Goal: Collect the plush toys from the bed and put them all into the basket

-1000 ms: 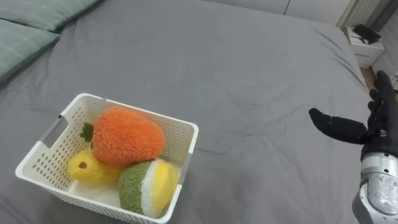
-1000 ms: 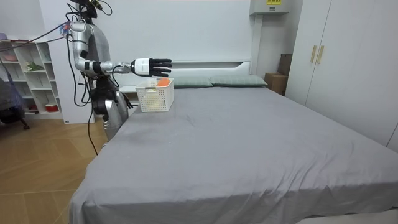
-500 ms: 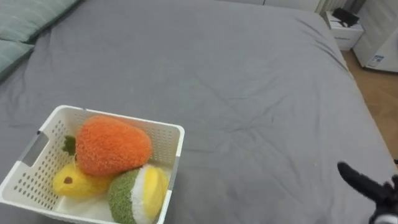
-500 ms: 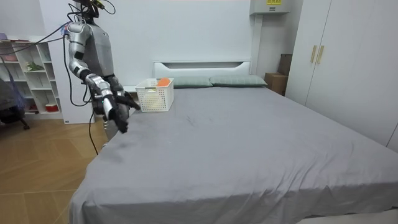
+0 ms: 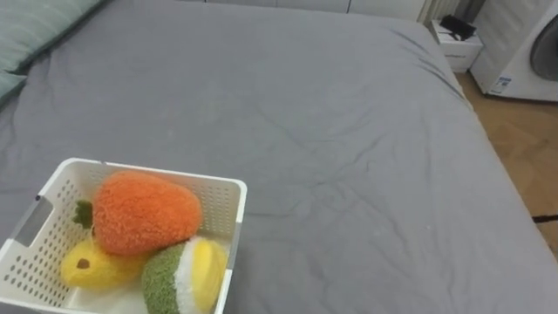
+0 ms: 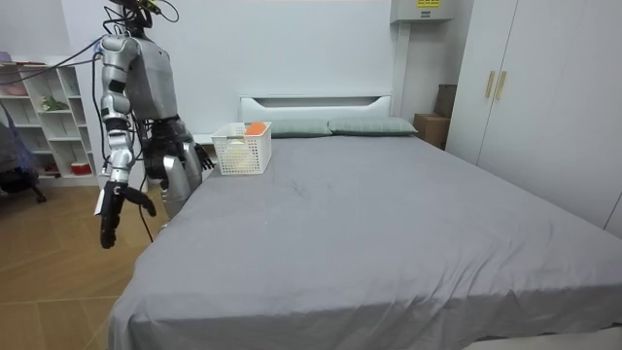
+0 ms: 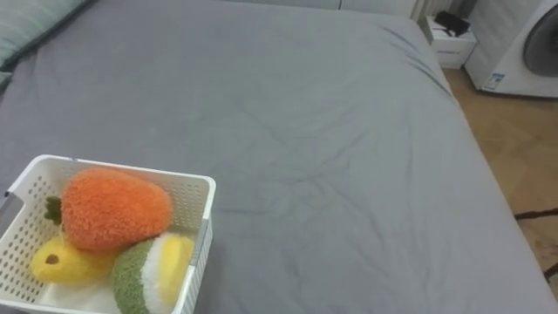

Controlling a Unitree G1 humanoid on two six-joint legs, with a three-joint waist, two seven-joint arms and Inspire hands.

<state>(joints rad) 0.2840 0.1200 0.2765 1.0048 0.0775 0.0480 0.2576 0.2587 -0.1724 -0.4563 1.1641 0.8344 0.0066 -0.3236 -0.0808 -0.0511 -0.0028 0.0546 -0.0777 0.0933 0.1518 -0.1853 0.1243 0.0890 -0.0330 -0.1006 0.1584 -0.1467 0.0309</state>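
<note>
Left eye view, nearest me: one white basket (image 5: 235, 205) sat on the bed (image 5: 331, 131) at my left, and every toy I could find lay inside it. I counted three. One orange plush (image 5: 144, 214) lay on top. One yellow plush (image 5: 91, 269) was tucked under it at the near left. One green-and-yellow plush (image 5: 183, 277) lay at the near right corner, touching both of the others.

Neither of my hands was on the basket. In the room view I stood at the side of the bed near its head, with the basket on the mattress just beside me. My right hand (image 6: 110, 226) hung low over the wooden floor, off the bed, its fingers straight and apart, holding nothing. My left hand (image 6: 199, 156) showed as a dark shape by my hip at the bed's edge, too small for me to tell whether it was apart or closed.

Beyond the basket, the grey sheet ran smooth to the far edge and carried nothing loose. I judged the gathering done, with three toys in and none left to pick up. At most the basket remained to be lifted and carried off.

Farthest off were two pillows (image 6: 296, 127) at the headboard and stacked brown boxes past the bed's far corner.
</note>
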